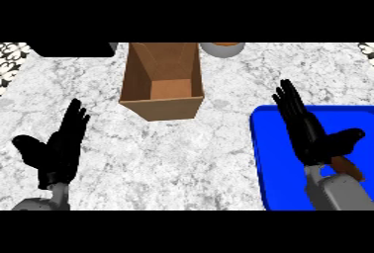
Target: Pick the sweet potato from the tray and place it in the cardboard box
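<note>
Grey-veined white marble is covering the counter (219,163) from edge to edge. At the far left corner a flat black object (73,49) is lying, cut off by the view's upper edge. Below it, near the lower left, the left hand (55,153) is resting open, fingers straight and close together, pointing up, thumb standing out to the left.

Left of centre, at the far side, the cardboard box (162,106) is standing upright with its top open; its brown floor is showing bare between tall walls. Just right of the box's far end a grey round vessel (221,48) is peeking in, only its near rim showing.

At the right the blue tray (281,163) is running off the right and lower edges. Over it the right hand (310,136) is hovering, fingers straight and pressed together, thumb spread to the right, gripping nothing. The sweet potato (350,169) is lying in the tray just under the thumb and wrist, mostly hidden; its orange-brown end is slanting toward the lower right, and whether the hand is touching it cannot be told
</note>
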